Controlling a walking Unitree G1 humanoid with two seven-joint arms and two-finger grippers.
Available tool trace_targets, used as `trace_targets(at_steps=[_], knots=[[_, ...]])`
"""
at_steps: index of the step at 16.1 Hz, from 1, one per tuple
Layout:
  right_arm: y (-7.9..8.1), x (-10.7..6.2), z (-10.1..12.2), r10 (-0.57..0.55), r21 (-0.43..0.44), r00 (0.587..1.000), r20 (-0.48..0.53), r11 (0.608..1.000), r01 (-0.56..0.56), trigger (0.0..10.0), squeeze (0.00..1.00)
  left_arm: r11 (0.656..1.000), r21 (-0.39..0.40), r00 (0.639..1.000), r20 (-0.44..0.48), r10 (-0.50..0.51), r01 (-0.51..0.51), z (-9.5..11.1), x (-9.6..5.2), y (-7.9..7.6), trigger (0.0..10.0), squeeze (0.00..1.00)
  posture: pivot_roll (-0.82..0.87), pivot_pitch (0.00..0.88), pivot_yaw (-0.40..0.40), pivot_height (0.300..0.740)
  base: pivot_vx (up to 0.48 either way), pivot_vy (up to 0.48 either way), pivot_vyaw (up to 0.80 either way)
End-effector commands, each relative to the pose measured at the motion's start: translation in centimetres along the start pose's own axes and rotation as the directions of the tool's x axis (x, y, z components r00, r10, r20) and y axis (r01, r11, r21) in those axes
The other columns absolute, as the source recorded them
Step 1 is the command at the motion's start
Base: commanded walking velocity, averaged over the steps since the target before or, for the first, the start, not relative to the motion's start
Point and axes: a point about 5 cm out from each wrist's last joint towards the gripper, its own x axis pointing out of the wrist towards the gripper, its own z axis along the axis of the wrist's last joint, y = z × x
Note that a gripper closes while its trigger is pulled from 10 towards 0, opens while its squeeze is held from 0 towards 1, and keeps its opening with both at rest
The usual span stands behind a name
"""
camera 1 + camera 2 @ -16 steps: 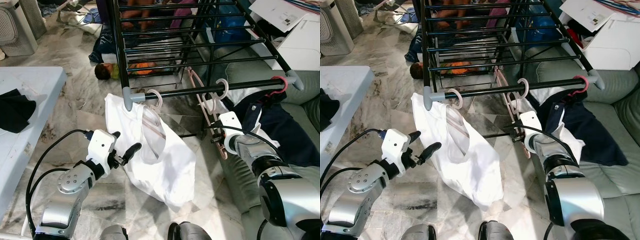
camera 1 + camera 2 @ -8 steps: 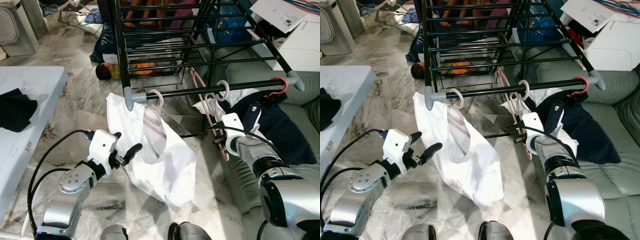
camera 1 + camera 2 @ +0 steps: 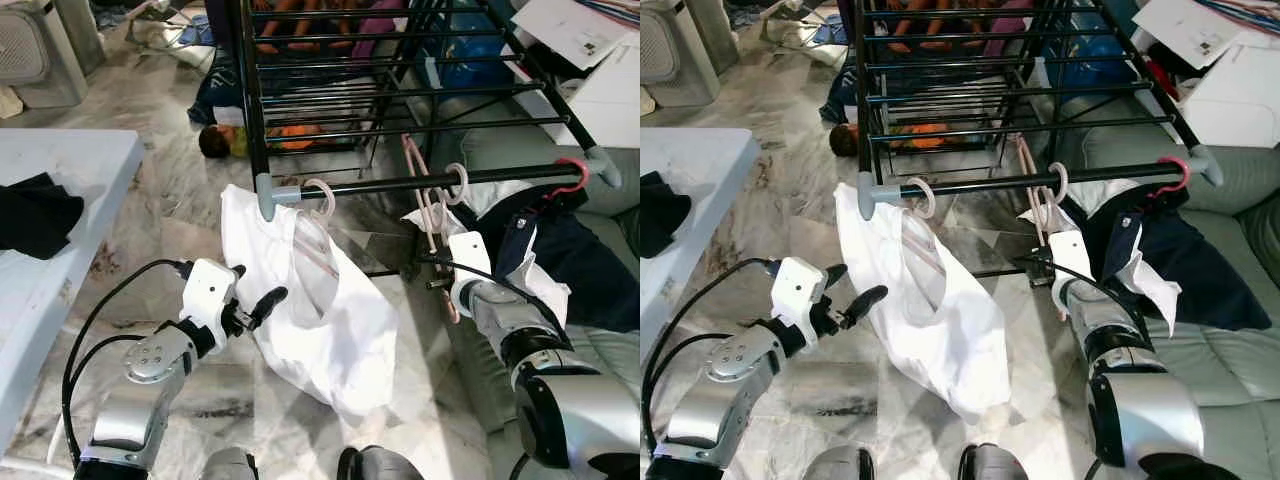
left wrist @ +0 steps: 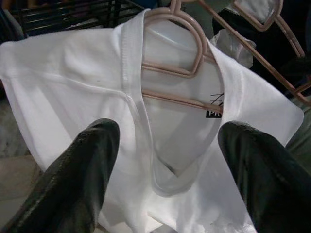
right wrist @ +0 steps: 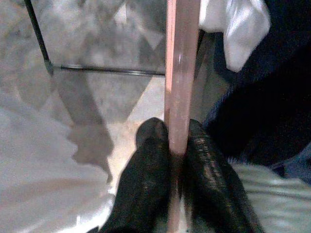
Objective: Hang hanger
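Marble floor spreads under a black rack (image 3: 400, 100). At eight o'clock the left gripper (image 3: 250, 305) hangs spread, facing a white shirt (image 3: 310, 300); at three o'clock the right gripper (image 5: 177, 145) pinches the pink hanger (image 3: 432, 215), whose hook sits on the front rail (image 3: 400, 185). Judging by that, hanging looks nearly done, and letting go comes next.

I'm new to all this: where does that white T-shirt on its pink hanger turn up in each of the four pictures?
Left eye view: white T-shirt hangs from the near rail, centre-left, beside the left hand.
Right eye view: same place, centre-left.
Left wrist view: its collar and pink hanger lie beyond the open fingers.
Right wrist view: part of the shirt shows at lower left.
Shared landmark: the black drying rack.
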Motion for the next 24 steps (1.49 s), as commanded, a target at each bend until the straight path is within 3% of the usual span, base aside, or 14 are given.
trace_targets(at_steps=[1, 5, 6, 12, 16, 18, 24], knots=[[0.2, 0.0, -1.2, -0.002, 0.039, 0.999, -0.036, 0.999, 0.003, 10.0, 1.0, 1.0, 0.015, 1.0, -0.005, -0.012, 0.012, 0.1, 0.3, 0.0, 10.0, 0.0, 0.04, 0.042, -0.045, 0.74, 0.0, 0.0, 0.0], [-0.4, -0.1, -0.4, -0.041, 0.058, 0.998, 0.052, 0.998, 0.038, 10.0, 1.0, 1.0, 0.024, 1.0, -0.014, -0.014, 0.014, -0.1, 0.4, 0.0, 10.0, 0.0, 0.03, 0.034, -0.04, 0.74, 0.0, 0.0, 0.0], [-0.7, -0.2, 0.1, -0.044, 0.027, 0.995, 0.092, 0.999, 0.042, 10.0, 1.0, 1.0, 0.027, 1.0, -0.019, -0.005, 0.005, -0.3, 0.3, 0.1, 10.0, 0.0, 0.03, 0.032, -0.039, 0.74, 0.0, 0.0, 0.0], [-0.5, -0.9, -0.3, -0.094, 0.07, 0.975, 0.204, 0.994, 0.081, 10.0, 1.0, 0.999, 0.039, 0.999, -0.039, -0.003, 0.005, -1.1, 0.3, -0.6, 10.0, 0.0, 0.02, 0.018, -0.029, 0.74, 0.0, 0.0, 0.0], [-0.7, -2.2, -1.0, -0.174, 0.152, 0.926, 0.336, 0.98, 0.129, 10.0, 1.0, 0.999, 0.031, 1.0, -0.007, 0.024, -0.024, -0.8, 0.7, -0.5, 10.0, 0.0, 0.0, 0.018, -0.028, 0.74, 0.0, 0.0, 0.0], [0.4, -3.8, 0.3, -0.152, 0.161, 0.859, 0.489, 0.984, 0.082, 10.0, 1.0, 0.999, 0.04, 0.999, 0.007, 0.035, -0.035, -0.7, 0.8, -0.6, 10.0, 0.0, -0.01, 0.019, -0.029, 0.74, 0.0, 0.0, 0.0], [1.2, -5.6, 1.9, -0.14, 0.142, 0.79, 0.596, 0.988, 0.068, 10.0, 1.0, 0.997, 0.052, 0.998, 0.03, 0.06, -0.061, -0.2, 1.8, 0.2, 10.0, 0.0, -0.02, 0.012, -0.029, 0.74, 0.0, 0.0, 0.0]])
